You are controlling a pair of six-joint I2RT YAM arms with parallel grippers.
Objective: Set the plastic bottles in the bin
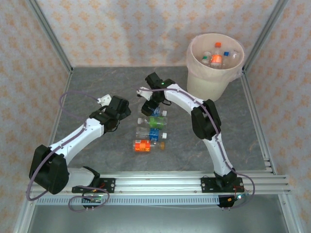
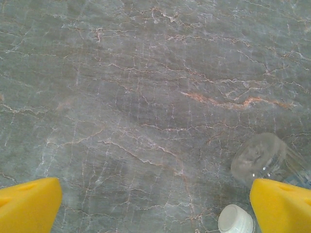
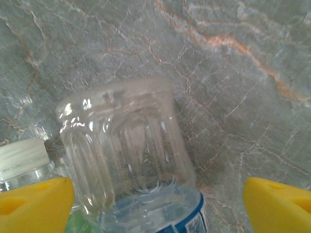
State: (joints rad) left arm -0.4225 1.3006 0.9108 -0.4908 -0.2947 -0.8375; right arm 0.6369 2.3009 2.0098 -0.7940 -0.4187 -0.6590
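Observation:
Several plastic bottles lie in a column mid-table: a green-labelled one (image 1: 156,120), a blue-labelled one (image 1: 151,132) and an orange one (image 1: 145,144). My right gripper (image 1: 149,103) hangs over the farthest bottle of the column. In the right wrist view that clear bottle with a blue label (image 3: 126,150) lies between the yellow fingertips (image 3: 277,204); the right gripper (image 3: 155,206) is open, with a gap on its right side. My left gripper (image 1: 120,108) stands open just left of the column, over bare table (image 2: 155,213). The cream bin (image 1: 209,82) at the far right holds several bottles.
A clear bottle base (image 2: 260,158) and a white cap (image 2: 235,219) sit by my left gripper's right fingertip. The same white cap (image 3: 22,158) lies left of the bottle under the right gripper. Metal frame posts and patterned walls enclose the grey marble table (image 1: 97,87).

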